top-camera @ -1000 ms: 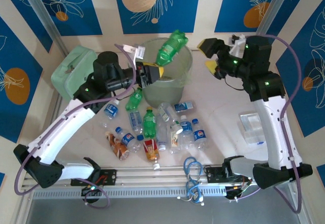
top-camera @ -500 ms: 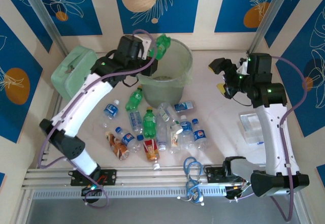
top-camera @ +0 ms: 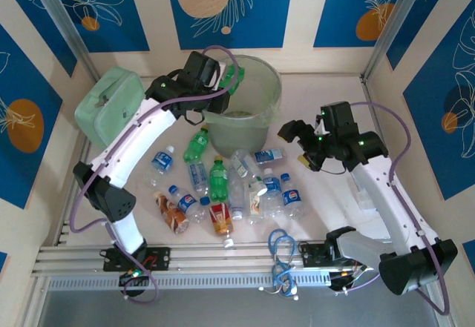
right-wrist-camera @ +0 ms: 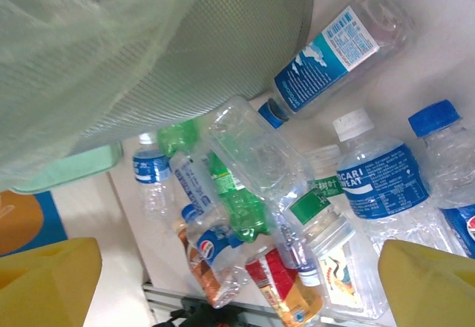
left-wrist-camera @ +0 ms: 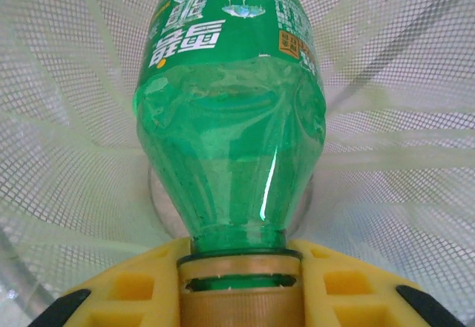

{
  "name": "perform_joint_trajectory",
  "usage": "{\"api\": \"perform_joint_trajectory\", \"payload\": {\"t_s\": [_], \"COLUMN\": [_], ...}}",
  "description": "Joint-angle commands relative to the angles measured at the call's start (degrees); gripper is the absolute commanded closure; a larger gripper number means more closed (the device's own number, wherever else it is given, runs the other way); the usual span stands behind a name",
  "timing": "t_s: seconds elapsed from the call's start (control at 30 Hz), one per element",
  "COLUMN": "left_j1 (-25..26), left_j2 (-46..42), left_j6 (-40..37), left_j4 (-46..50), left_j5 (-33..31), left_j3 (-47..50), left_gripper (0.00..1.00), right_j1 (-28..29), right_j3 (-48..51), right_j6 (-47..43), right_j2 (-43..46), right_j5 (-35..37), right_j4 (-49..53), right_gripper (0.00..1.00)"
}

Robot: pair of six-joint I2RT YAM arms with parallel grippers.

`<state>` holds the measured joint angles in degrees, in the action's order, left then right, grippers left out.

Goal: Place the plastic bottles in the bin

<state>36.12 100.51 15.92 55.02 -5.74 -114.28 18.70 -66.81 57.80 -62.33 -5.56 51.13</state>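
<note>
Left fingers (left-wrist-camera: 126,290) clamped on green bottle (left-wrist-camera: 230,134) neck over bin (top-camera: 261,112), right gripper (top-camera: 298,144) spread wide near loose bottles (top-camera: 230,190)

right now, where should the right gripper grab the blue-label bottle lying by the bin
Probably from above, the right gripper closing across the labelled middle of the blue-label bottle. It lies flat on its side, straight-walled there; its cap end is crowded by the bin and a clear bottle.
</note>
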Motion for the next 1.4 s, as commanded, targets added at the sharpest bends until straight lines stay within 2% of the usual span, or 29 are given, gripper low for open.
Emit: {"api": "perform_joint_trajectory", "payload": {"t_s": [0.0, 0.17, 0.3, 0.4, 0.47, 0.6, 0.73, 0.83, 1.07, 1.37], "left_j1": [-0.61, -0.62, -0.61, -0.61, -0.61, -0.61, -1.03, -1.88, -4.7, -9.28], "left_j2": [0.66, 0.48, 0.25, -0.71, -2.05, -6.49, -13.61, -19.38, -31.22, -36.52], "left_j6": [-1.48, -1.08, -0.55, -0.47, -0.19, 1.44, 3.71, 6.08, 13.44, 19.38], "left_j4": [1.71, 1.42, 1.36, 0.51, -0.27, -3.43, -8.39, -13.56, -23.52, -25.05], "left_j5": [-1.46, -1.91, -2.26, -2.11, -2.0, -2.32, -3.58, -2.25, 1.44, 4.79], "left_j3": [-1.48, -0.73, -0.5, -0.34, -0.33, 1.1, 6.83, 13.53, 29.51, 37.68], "left_gripper": [0.73, 0.7, 0.37, 0.28, 0.27, 0.27, 0.27, 0.27, 0.3, 0.32], "right_j1": [3.72, 7.92, 9.99, 11.97, 13.78, 17.19, 21.16, 23.44, 24.43, 26.78], "right_j3": [1.65, 2.71, 3.6, 3.7, 3.45, 3.0, 2.18, 1.61, 2.47, 2.49], "right_j6": [-1.77, -1.9, -1.62, -2.65, -4.72, -9.6, -13.69, -15.13, -18.99, -20.36], "right_j2": [-0.43, -2.24, -3.62, -5.24, -6.82, -10.23, -13.83, -16.45, -20.16, -23.56], "right_j5": [3.1, 5.45, 5.98, 7.33, 8.7, 10.16, 12.38, 15.4, 15.14, 17.84], "right_j4": [-0.77, -0.85, -1.62, -1.88, -2.09, -2.79, -2.69, -1.9, -3.77, -3.23], "right_gripper": [0.07, 0.12, 0.13, 0.14, 0.22, 0.29, 0.29, 0.27, 0.26, 0.27]}}
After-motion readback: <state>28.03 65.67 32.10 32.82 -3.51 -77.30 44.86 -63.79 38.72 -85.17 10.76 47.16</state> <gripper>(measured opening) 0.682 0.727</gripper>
